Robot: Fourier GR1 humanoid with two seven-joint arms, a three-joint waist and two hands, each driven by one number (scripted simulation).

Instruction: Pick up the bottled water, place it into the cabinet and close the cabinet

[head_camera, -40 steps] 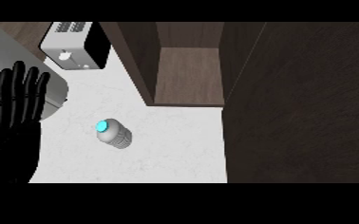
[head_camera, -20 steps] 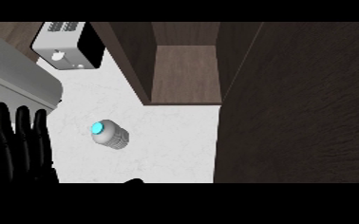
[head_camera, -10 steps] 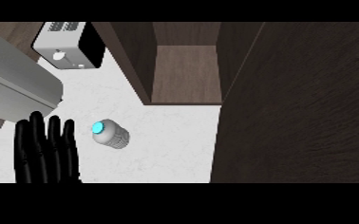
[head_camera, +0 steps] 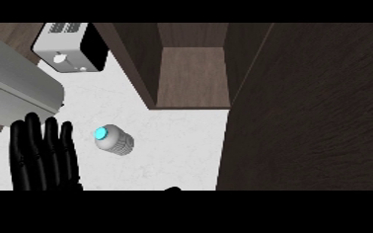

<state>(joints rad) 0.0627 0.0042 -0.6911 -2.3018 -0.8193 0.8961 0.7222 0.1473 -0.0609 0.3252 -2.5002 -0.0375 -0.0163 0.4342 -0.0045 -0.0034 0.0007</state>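
Note:
The bottled water [head_camera: 114, 140] stands upright on the white counter [head_camera: 175, 143], seen from above with its cyan cap toward the left. My left hand [head_camera: 40, 165] is at the lower left, open with fingers straight and pointing up, just left of the bottle and not touching it. The dark wood cabinet [head_camera: 193, 74] is open behind the bottle, and its shelf is bare. Its door [head_camera: 306, 108] stands open along the right side. A small black tip of my left thumb [head_camera: 172, 188] shows at the lower edge.
A white and black toaster [head_camera: 69, 47] sits at the back left. A grey slab [head_camera: 22, 86] runs along the left edge above my left hand. The open cabinet door borders the counter on the right.
My left hand dropped from the upper left, went low at the left edge, then rose beside the bottle. The bottle and cabinet have not moved.

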